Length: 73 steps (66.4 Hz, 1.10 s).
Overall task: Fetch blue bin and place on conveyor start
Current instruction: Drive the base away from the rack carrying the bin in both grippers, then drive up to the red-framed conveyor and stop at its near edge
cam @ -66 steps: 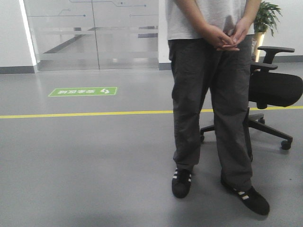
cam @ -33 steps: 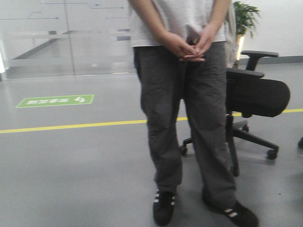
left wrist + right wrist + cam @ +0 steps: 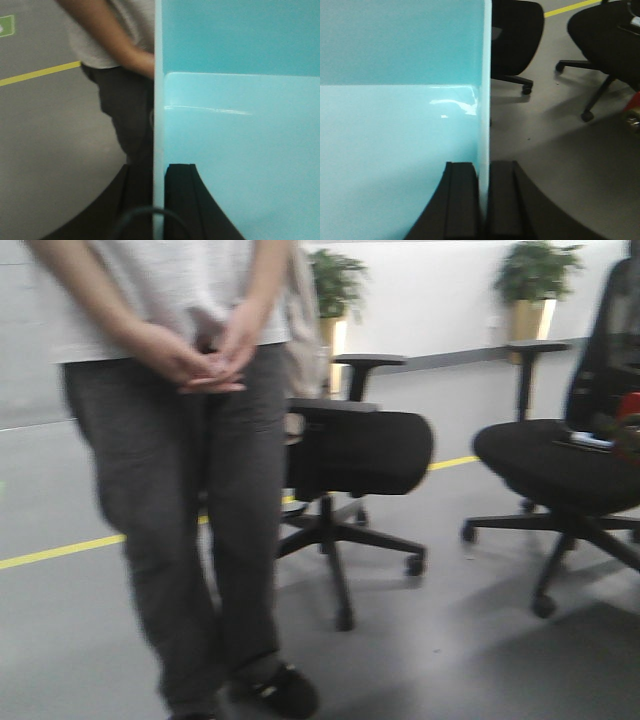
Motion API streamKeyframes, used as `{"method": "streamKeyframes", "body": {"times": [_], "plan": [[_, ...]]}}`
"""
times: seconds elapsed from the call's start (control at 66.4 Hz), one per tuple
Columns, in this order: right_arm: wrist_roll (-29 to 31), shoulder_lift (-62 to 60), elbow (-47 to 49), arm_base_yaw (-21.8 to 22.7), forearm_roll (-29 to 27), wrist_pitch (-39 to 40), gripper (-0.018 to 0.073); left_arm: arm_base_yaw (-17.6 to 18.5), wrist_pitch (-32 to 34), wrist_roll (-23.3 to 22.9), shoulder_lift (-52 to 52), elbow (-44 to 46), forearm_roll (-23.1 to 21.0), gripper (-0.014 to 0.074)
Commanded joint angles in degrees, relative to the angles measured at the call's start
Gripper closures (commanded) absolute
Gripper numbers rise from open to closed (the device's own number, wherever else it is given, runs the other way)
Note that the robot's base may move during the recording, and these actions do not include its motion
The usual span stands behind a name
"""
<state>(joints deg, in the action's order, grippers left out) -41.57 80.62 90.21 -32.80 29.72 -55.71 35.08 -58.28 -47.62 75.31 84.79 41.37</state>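
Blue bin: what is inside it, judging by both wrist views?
Nothing loose shows in the blue bin: bare floor, plus one finger each of the left gripper and right gripper clamping its walls. The rest is off-frame.

This is looking like an office or open workplace hall. A black swivel chair (image 3: 360, 450) and a second chair (image 3: 555, 465) are standing on castors on a smooth grey floor (image 3: 450, 660). A yellow line (image 3: 60, 552) is running across it, and potted plants (image 3: 335, 280) are sitting along a white wall (image 3: 430, 300).
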Motion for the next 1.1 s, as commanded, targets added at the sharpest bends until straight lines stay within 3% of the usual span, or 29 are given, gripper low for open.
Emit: {"method": "streamKeyframes", "body": {"times": [0.0, 0.151, 0.527, 1.084], "plan": [[0.11, -0.59, 0.27, -0.52, -1.00, 3.43, 0.0721, 0.63, 4.02, -0.07, -0.14, 0.32, 0.48, 0.0708], [0.11, -0.59, 0.27, -0.52, -1.55, 3.43, 0.0721, 0.63, 4.02, -0.07, -0.14, 0.32, 0.46, 0.0708], [0.11, -0.59, 0.27, -0.52, -1.55, 3.43, 0.0721, 0.63, 4.02, -0.07, -0.14, 0.32, 5.50, 0.0708], [0.11, -0.59, 0.27, -0.52, -1.55, 3.43, 0.0721, 0.63, 4.02, -0.07, -0.14, 0.32, 5.50, 0.0708]]}}
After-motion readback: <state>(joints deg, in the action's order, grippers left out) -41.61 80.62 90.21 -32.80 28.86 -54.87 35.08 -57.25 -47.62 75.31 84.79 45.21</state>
